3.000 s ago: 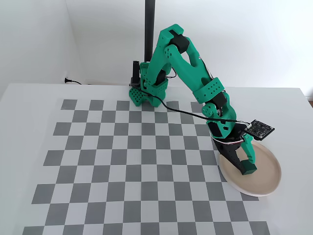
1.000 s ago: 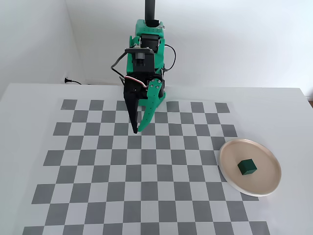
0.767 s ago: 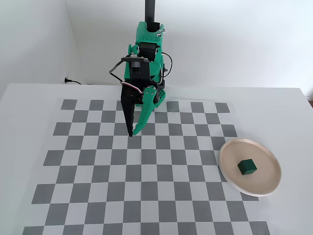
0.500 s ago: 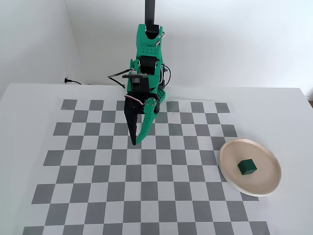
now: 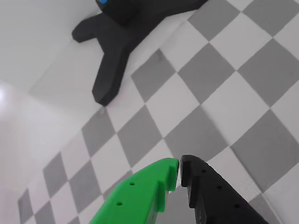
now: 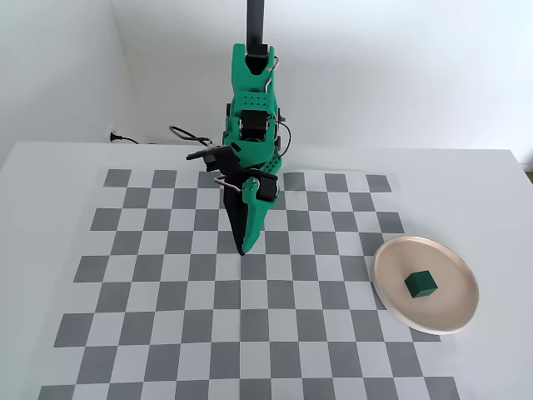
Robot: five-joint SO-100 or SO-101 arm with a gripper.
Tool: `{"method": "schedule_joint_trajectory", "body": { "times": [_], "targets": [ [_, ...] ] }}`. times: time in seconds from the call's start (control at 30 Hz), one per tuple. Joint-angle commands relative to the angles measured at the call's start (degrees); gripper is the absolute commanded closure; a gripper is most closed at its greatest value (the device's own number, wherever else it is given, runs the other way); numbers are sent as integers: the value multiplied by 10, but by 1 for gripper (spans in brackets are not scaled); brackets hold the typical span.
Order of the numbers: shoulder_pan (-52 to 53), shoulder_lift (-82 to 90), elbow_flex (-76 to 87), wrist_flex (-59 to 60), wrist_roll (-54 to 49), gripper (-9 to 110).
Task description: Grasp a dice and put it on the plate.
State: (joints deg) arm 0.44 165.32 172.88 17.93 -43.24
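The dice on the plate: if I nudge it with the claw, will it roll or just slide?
Probably slide: the dice is a flat-faced cube resting square on the plate, so rolling seems unlikely. It looks small and rigid, likely light. The plate's surface looks smooth, so even a gentle push may scoot it toward the raised rim.

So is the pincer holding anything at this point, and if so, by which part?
Nothing is held. The pincer is closed with its tips together and empty in the wrist view. The dice sits on the plate, far from the arm.
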Motion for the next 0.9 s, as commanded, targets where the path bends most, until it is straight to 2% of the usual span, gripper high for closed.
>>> {"method": "schedule_joint_trajectory", "body": {
  "times": [0.0,0.13,0.27,0.43,0.63,0.7,0.87],
  "targets": [
    [0,18,-5,35,74,106],
    [3,22,-1,36,171,106],
    [21,35,45,-17,245,106],
    [6,85,45,78,275,106],
    [5,229,45,274,447,106],
    [-6,258,45,327,461,106],
    [2,258,45,354,457,106]
  ]
}}
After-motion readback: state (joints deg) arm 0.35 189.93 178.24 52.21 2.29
